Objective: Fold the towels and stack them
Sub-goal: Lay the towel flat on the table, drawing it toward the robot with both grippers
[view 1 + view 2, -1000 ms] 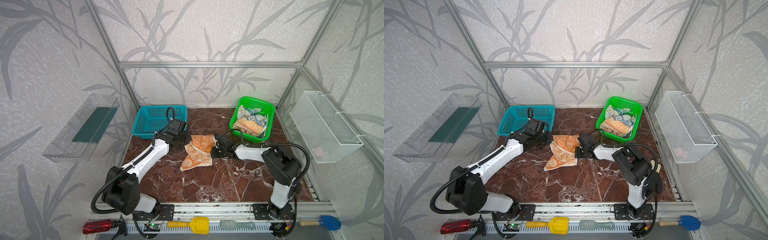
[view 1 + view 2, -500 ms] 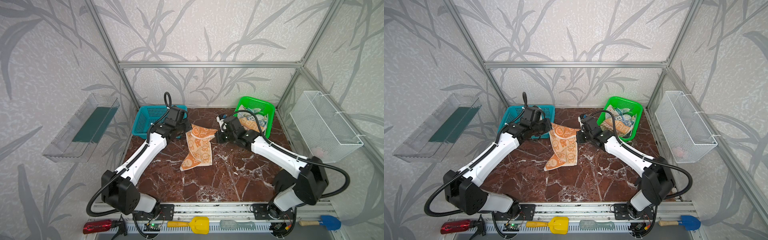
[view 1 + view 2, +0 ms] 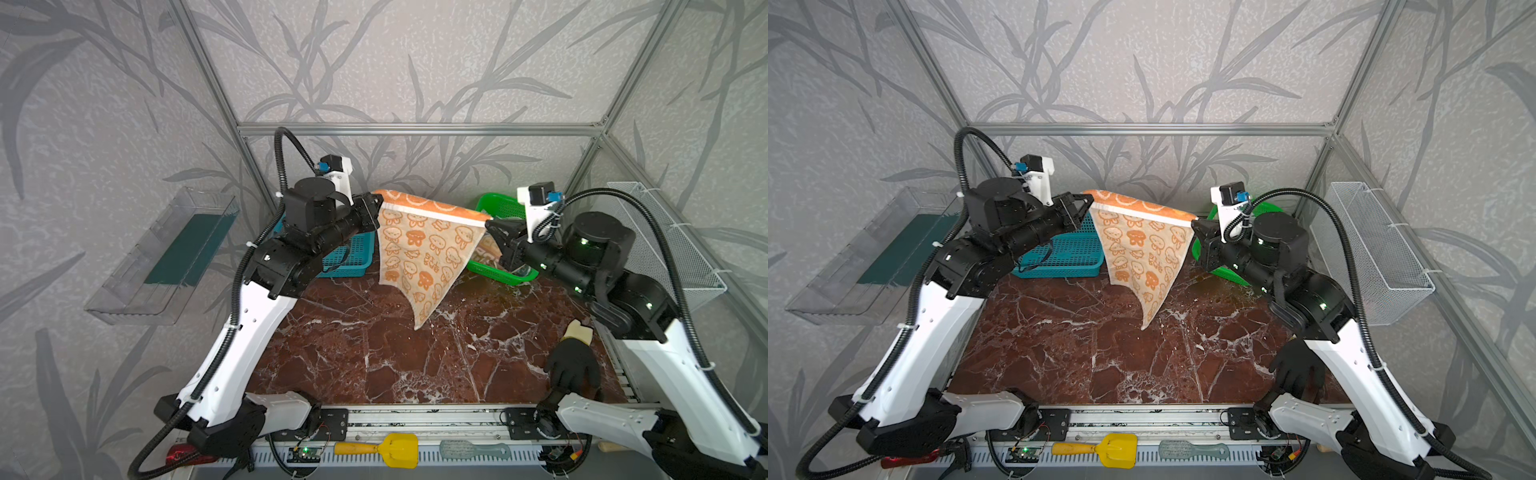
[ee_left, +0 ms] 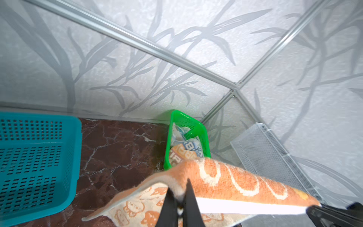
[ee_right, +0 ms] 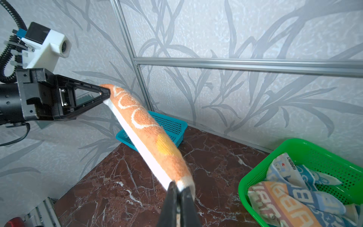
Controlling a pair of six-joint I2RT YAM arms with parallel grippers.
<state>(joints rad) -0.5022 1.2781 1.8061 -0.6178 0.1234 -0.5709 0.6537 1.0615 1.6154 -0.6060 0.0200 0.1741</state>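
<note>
The orange towel (image 3: pixel 424 249) was a crumpled heap in the middle of the table (image 3: pixel 374 353) a second ago, and only the right gripper was down on it. Now it is up in the air toward 12 o'clock. It is pulled tight between the two arms.

The left gripper (image 3: pixel 376 208) is closed on one top corner. The right gripper (image 3: pixel 490 226) is closed on the other top corner. Both wrist views show the jaws pinched tight on the cloth. The top edge runs nearly straight from one gripper to the other. The rest hangs down to a point, and that point looks clear of the table.

I think this means the towel is now opened out. It can be laid flat next and then folded. The hanging part looks a bit crooked, so it may go down with a wrinkle.

No towel is folded yet. The striped towel (image 5: pixel 275 204) and a blue towel (image 5: pixel 314 176) sit in the green basket (image 3: pixel 490 203) at 1 o'clock. The teal basket (image 3: pixel 353 257) at 11 o'clock looks empty.
</note>
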